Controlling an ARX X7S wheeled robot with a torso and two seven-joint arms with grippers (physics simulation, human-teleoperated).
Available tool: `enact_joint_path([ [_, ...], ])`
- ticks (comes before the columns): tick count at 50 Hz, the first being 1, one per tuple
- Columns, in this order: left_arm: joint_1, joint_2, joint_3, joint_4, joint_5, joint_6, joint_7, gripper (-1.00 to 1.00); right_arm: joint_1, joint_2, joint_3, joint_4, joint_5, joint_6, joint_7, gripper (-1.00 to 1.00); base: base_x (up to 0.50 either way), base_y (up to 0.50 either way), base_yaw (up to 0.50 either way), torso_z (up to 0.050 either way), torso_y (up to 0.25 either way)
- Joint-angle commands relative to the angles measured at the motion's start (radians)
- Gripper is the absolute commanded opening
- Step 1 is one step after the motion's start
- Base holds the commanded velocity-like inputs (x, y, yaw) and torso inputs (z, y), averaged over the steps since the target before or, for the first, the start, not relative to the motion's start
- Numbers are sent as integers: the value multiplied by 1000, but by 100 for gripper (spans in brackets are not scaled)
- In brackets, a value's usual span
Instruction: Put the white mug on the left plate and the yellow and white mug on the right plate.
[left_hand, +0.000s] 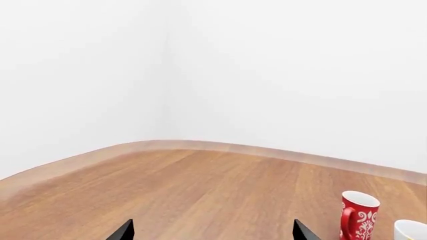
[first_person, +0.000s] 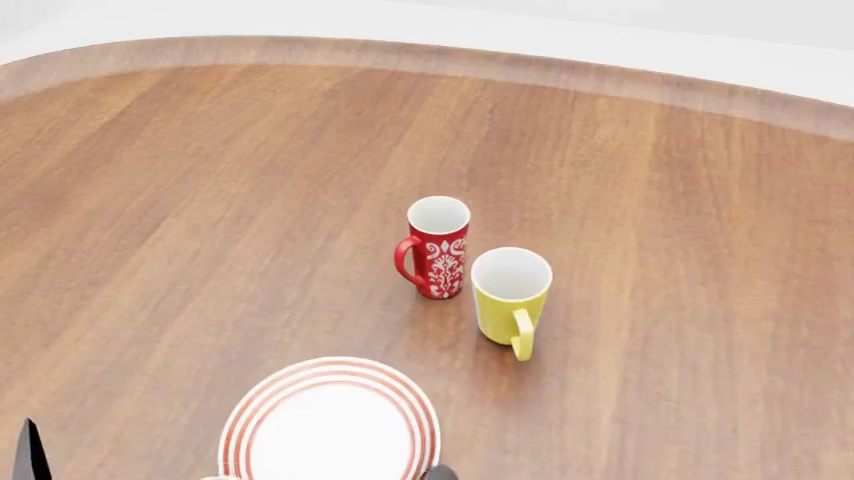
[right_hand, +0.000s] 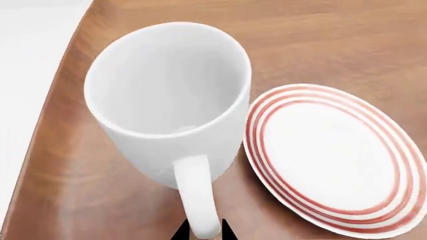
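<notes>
The white mug (right_hand: 167, 95) fills the right wrist view, upright near the table's edge. My right gripper (right_hand: 202, 233) is shut on its loop handle (right_hand: 197, 195), one dark fingertip on each side. A red-ringed plate (right_hand: 327, 155) lies right beside the mug. In the head view one ringed plate (first_person: 330, 420) lies at the bottom; I cannot tell whether it is the left or the right plate, and the other plate is out of view. The yellow and white mug (first_person: 510, 292) stands mid-table. My left gripper (left_hand: 213, 232) is open and empty over bare wood.
A red mug with a white floral pattern (first_person: 437, 247) stands just left of the yellow mug, and shows in the left wrist view (left_hand: 359, 215). The wooden table (first_person: 200, 200) has a curved far edge; white walls stand behind it.
</notes>
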Motion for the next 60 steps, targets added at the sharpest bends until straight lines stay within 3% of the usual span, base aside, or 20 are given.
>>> enact_joint_path([
  [1,4,19,-9,-16,12,20,28,100,14,-14,124,-35,18,-26,44,-100,0,0,0,0,0],
  [24,1,14,8,-19,17,28,27,100,113,-102,264,222,133,34,78,-100,0,0,0,0,0],
  [45,25,8,4,24,1,23,9,100,257,-217,240,573,93,-30,5,-100,0,0,0,0,0],
  [60,33,4,9,35,-1,24,3,100,326,-275,207,706,70,-63,-40,-100,0,0,0,0,0],
])
